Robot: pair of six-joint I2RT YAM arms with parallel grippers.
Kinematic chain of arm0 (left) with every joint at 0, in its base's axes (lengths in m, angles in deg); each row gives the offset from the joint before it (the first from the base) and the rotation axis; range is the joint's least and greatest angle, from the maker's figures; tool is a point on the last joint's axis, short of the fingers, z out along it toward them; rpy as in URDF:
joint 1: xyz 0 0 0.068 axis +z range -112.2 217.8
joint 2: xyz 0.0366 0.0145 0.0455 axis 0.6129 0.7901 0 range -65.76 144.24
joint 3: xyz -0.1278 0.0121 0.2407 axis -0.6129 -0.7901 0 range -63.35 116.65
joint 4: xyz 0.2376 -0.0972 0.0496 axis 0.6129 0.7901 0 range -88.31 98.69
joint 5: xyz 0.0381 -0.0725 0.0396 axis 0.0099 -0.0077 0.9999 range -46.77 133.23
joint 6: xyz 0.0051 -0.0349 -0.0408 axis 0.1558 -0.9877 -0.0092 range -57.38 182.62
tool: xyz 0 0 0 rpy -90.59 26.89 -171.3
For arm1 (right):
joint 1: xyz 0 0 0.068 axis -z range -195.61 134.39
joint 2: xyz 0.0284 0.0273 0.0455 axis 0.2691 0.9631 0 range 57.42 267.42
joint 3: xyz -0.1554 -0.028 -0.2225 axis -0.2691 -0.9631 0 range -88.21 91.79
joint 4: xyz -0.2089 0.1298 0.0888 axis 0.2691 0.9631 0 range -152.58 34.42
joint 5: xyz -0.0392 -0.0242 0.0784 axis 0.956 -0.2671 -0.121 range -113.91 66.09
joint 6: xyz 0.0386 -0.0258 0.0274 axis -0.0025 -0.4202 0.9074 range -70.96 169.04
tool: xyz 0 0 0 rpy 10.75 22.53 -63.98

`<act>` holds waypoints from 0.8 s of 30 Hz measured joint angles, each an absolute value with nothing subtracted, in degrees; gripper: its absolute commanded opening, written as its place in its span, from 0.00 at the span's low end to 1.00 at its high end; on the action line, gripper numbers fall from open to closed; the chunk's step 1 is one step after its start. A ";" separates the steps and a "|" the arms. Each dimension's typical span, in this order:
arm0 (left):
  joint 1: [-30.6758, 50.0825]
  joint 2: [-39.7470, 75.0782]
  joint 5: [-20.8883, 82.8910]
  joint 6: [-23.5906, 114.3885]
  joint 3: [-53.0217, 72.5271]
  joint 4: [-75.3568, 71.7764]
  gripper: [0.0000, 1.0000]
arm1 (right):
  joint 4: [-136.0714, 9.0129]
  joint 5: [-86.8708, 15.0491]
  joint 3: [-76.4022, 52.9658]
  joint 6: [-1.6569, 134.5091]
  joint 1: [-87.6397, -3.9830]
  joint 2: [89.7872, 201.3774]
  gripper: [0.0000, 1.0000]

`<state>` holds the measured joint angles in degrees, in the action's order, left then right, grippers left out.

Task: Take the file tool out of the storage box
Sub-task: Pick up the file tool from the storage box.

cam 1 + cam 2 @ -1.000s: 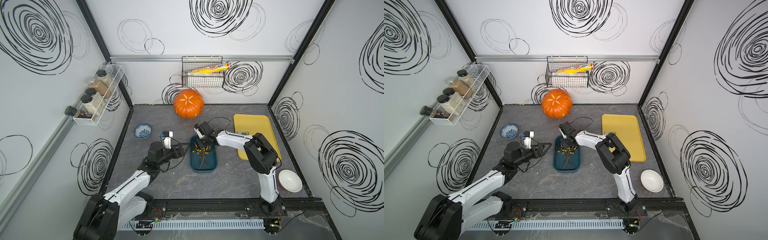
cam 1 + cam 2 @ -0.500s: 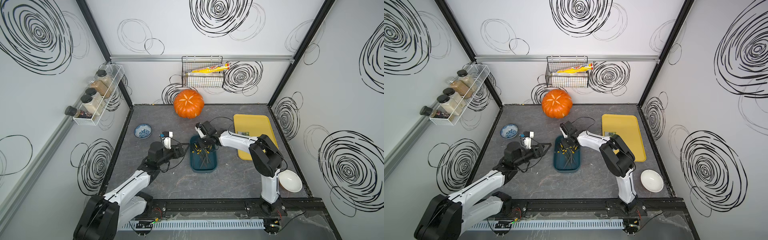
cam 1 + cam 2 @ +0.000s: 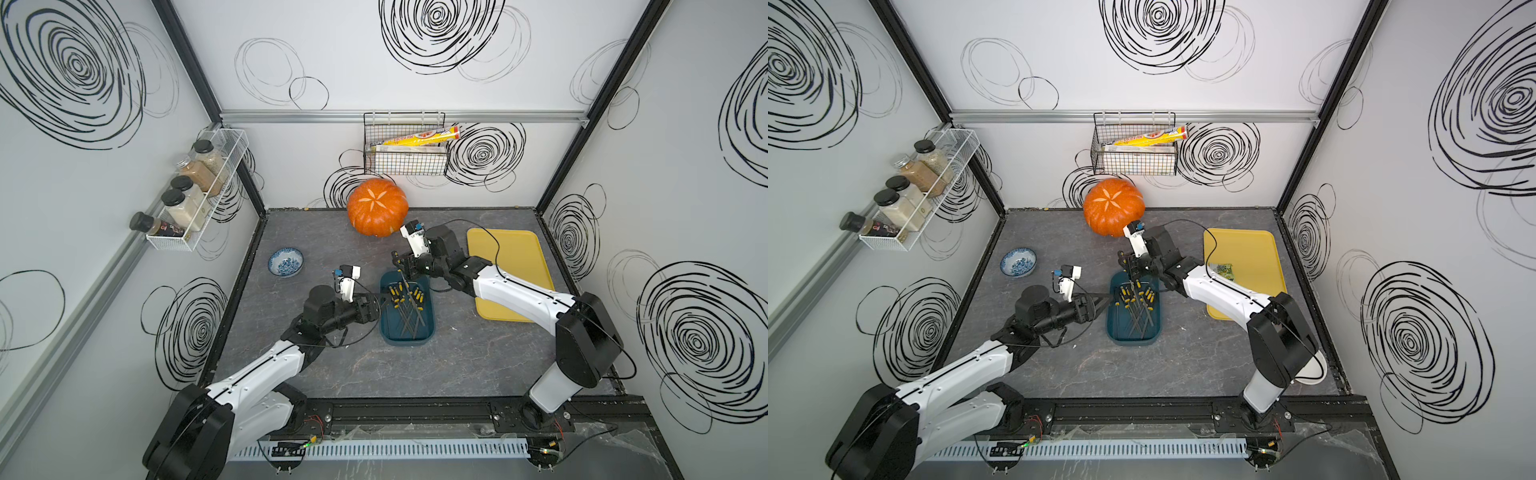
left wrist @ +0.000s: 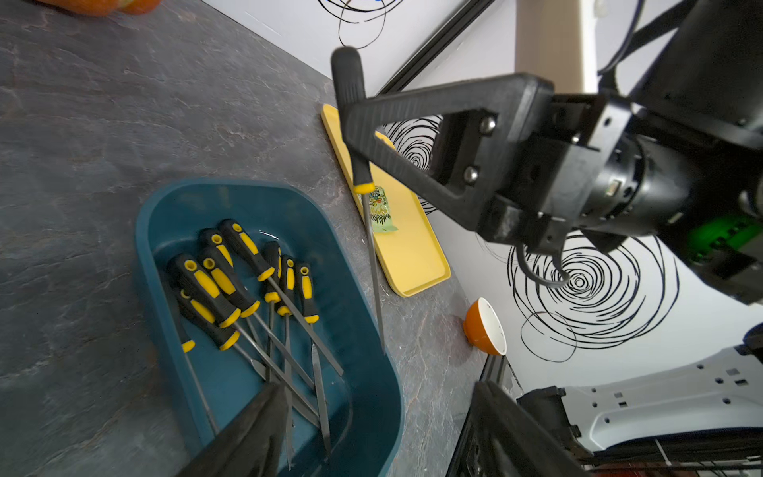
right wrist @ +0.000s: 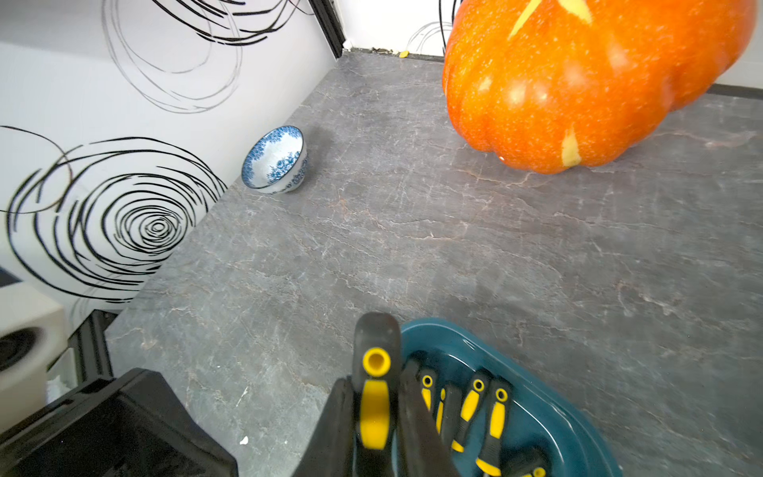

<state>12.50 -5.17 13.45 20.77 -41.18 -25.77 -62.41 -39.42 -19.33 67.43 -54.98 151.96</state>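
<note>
File tool (image 4: pixel 363 188) hangs over storage box (image 3: pixel 407 338), handle pinched by right hand (image 5: pixel 373 392) so, we judge, its blade lifts free; left hand (image 3: pixel 1100 301) spread.

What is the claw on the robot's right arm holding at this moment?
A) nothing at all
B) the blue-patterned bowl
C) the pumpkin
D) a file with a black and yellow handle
D: the right claw is clamped on the black and yellow handle of a file, whose thin blade hangs down, while the other files lie in the teal box.
</note>
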 measured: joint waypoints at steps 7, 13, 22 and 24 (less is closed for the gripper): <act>6.60 -0.18 12.88 22.17 -39.52 -28.09 0.73 | -74.02 -47.97 -29.75 73.44 -53.48 146.36 0.13; 2.82 0.39 14.85 24.34 -37.48 -27.98 0.70 | -87.03 -54.68 -35.52 81.29 -53.50 143.59 0.12; 2.82 4.45 14.74 25.17 -36.09 -28.24 0.34 | -97.01 -58.98 -39.35 87.59 -53.50 142.74 0.11; 2.75 4.45 14.61 25.19 -36.04 -28.53 0.33 | -98.17 -59.18 -39.78 88.13 -53.50 142.52 0.11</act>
<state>2.75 4.45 14.61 25.19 -36.04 -28.53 -98.17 -59.18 -39.78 88.13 -53.50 142.52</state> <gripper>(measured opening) 0.336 0.176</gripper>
